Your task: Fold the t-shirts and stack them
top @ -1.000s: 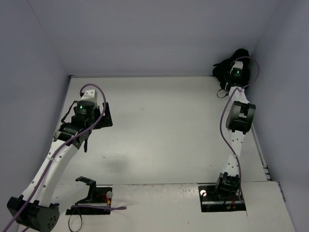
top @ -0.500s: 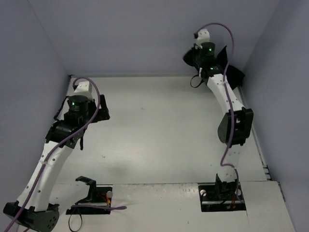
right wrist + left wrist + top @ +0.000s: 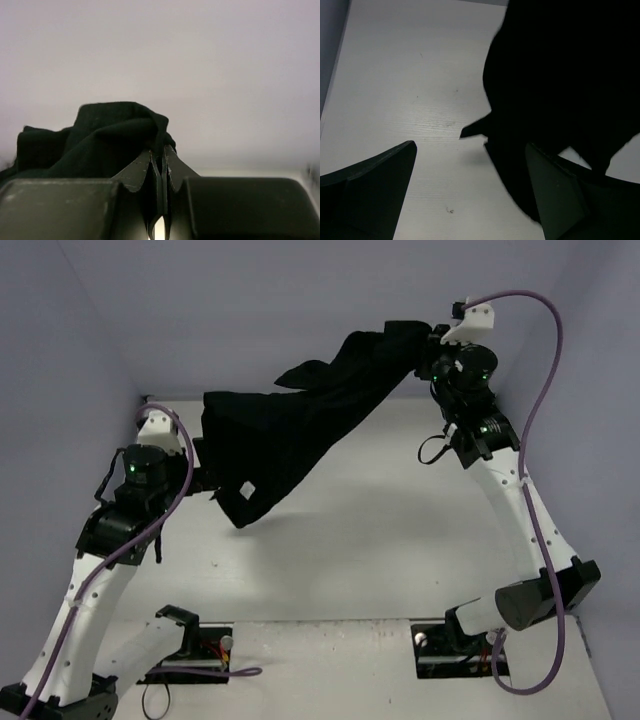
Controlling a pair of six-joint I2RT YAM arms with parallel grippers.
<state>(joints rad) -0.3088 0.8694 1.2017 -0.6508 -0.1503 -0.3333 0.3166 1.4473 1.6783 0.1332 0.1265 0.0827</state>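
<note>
Judging by how things lay, the task had barely started. The black t-shirt (image 3: 300, 430) was unfolded and in the air above the table (image 3: 380, 540). One end was pinched in the clenched right gripper (image 3: 161, 159), and the rest sagged away from it toward the left gripper (image 3: 470, 150), whose fingers stood spread wide on nothing. Laying it flat, folding and stacking were all left to do. Only the top view showed the shirt's full span and a small pale mark (image 3: 247, 490) near its low edge. The right wrist view showed the jaws shut on a bunched fold. The left wrist view showed bare table between the fingers and cloth beside one; whether they touched could not be told.
</note>
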